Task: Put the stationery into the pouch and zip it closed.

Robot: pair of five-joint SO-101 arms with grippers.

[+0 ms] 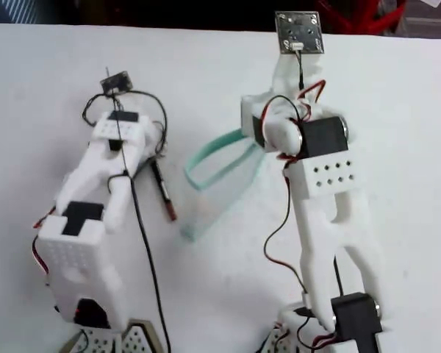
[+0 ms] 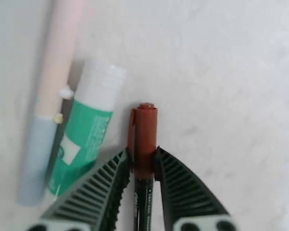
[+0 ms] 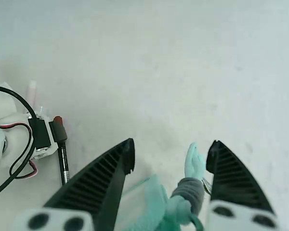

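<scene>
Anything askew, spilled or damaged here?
Nothing stands out. The left gripper is shut on the brown-capped black pen; a green-and-white glue stick and a pink-and-blue pen lie side by side near it; the right gripper is open at the translucent teal pouch.

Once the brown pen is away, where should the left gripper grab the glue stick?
Grip the glue stick across its green barrel, from above: it lies flat on the table. The pastel pen lies close alongside, so one finger has little room.
</scene>
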